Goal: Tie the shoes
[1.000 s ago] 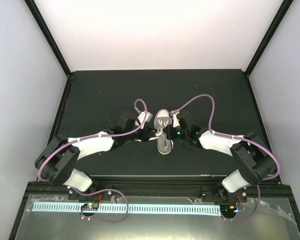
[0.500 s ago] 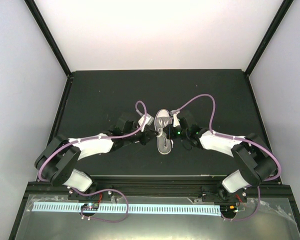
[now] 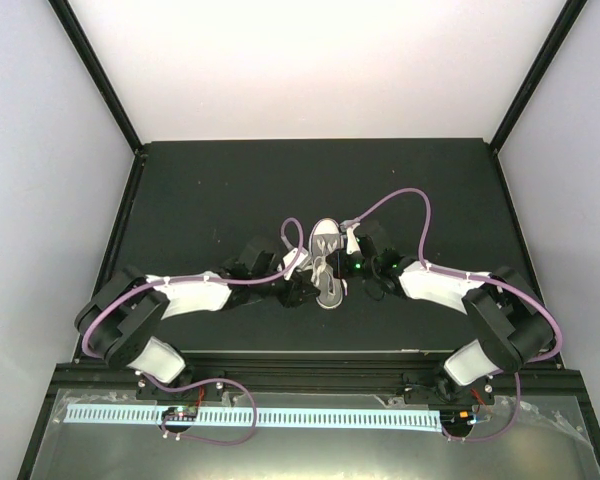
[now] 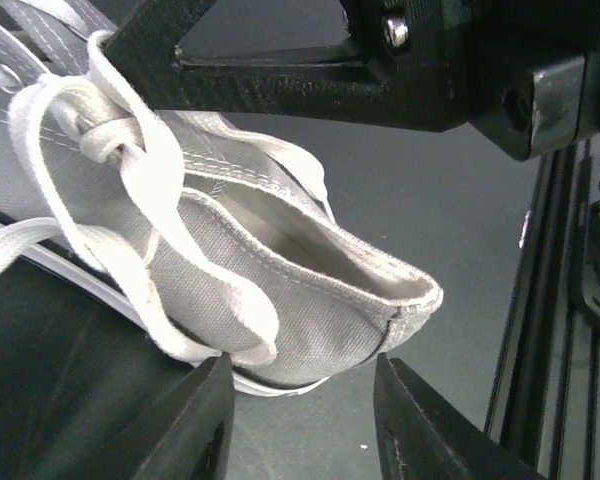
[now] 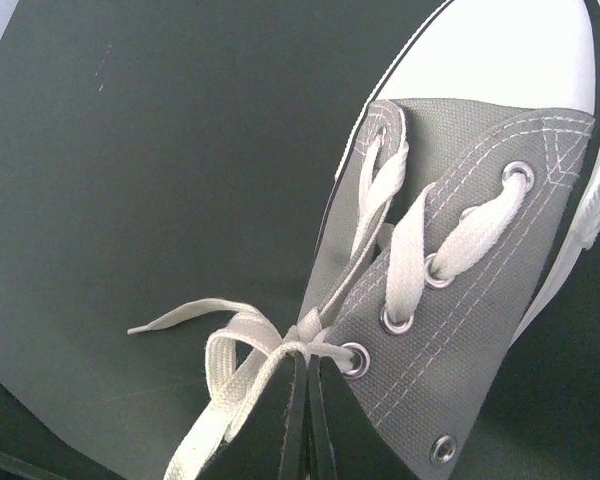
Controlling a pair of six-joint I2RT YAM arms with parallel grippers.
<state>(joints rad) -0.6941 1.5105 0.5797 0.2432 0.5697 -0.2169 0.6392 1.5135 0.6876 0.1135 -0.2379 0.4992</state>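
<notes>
Shifting back toward the sneaker heel — left pincer, apart; right pincer clamped on lace.

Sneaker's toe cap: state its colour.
The toe cap is white, shown best in the right wrist view.

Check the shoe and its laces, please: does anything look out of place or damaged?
Nothing looks damaged or spilled. Only the laces of the sneaker are untidy: a loose knot with no bow, pinched by the right gripper, and one end lying free on the table.
</notes>
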